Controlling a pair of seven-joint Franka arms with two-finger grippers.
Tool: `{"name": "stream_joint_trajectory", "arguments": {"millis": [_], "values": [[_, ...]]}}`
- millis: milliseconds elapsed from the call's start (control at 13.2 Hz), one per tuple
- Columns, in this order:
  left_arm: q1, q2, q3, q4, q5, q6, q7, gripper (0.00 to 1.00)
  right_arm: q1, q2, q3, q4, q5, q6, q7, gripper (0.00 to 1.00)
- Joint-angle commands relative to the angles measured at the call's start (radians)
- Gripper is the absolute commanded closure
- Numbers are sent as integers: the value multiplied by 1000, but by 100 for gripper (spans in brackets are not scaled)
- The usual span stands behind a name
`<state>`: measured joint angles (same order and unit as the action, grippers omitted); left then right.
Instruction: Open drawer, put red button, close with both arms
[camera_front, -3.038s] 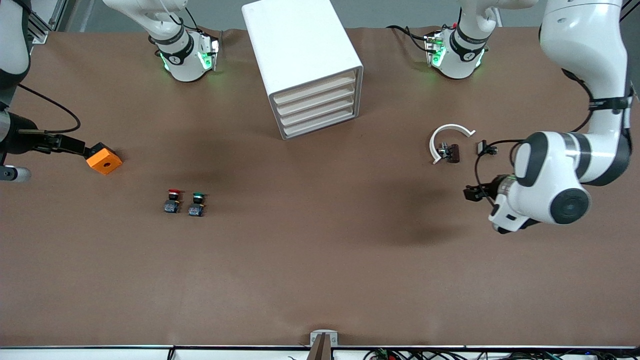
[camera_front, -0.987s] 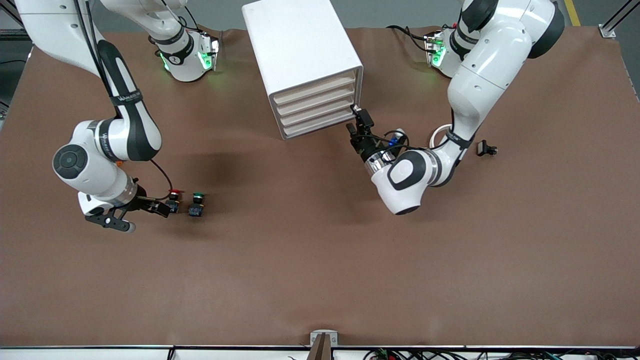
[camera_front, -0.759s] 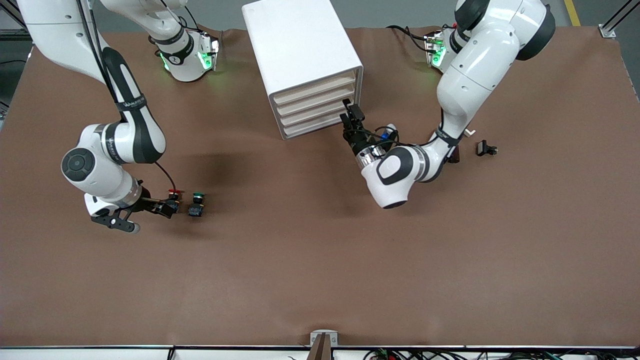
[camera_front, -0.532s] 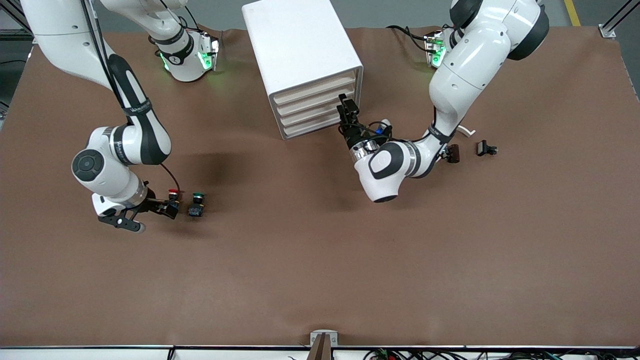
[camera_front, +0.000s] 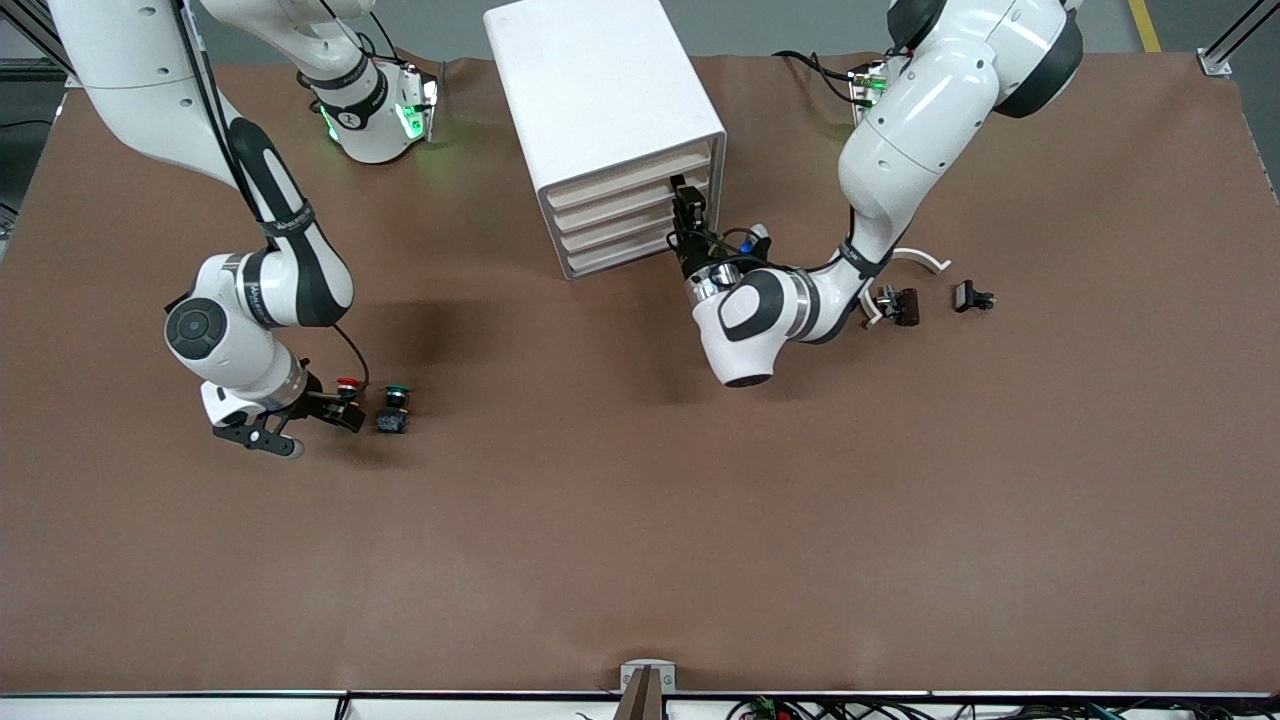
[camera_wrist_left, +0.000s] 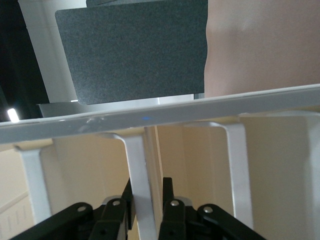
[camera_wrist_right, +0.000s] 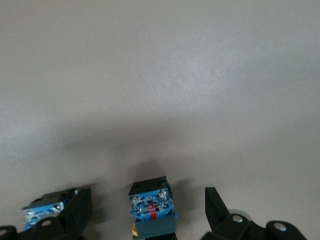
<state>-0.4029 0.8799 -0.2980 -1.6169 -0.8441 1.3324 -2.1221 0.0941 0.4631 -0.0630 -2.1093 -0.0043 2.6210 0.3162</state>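
Red button sits on the surface betw. the wide-spread fingers of the right claw, not touching; green button just beside it, twd the left arm's end. Left claw at the drawer cabinet front, fingers narrow round a white drawer handle. Red cap cut off in the right wrist view. 2 buttons, 4 drawers, 2 arms.

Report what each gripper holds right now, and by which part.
The left gripper is pinched on a white drawer handle of the cabinet. The right gripper holds nothing: its open fingers straddle the red button.
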Motion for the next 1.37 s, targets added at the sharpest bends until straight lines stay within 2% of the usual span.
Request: {"name": "stream_joint_trajectory", "arguments": {"millis": [0,380,456,608,684,759,1063,1291], "values": [[-8,-7,-3,-11,-23,8,-18,87,-1,5,3,-12,-3,17,17,0],[-2,-6,2,-8,-20,7,-19,89,1,23,3,-12,-3,16,7,0],[3,-7,6,-6,-18,7,-19,89,-1,23,3,-11,-5,16,4,22],[22,-7,10,2,-13,7,-19,87,-1,23,3,-12,-3,16,7,77],[33,-7,14,6,-12,7,-19,87,-1,23,3,-12,-3,16,7,94],[36,-7,40,15,-13,8,-19,86,-1,23,3,-12,-3,16,7,100],[64,-10,72,52,-16,7,-19,86,3,9,3,18,-5,-22,7,100],[117,-4,74,94,-13,8,-59,83,12,-59,9,138,-3,-290,76,100]]}}
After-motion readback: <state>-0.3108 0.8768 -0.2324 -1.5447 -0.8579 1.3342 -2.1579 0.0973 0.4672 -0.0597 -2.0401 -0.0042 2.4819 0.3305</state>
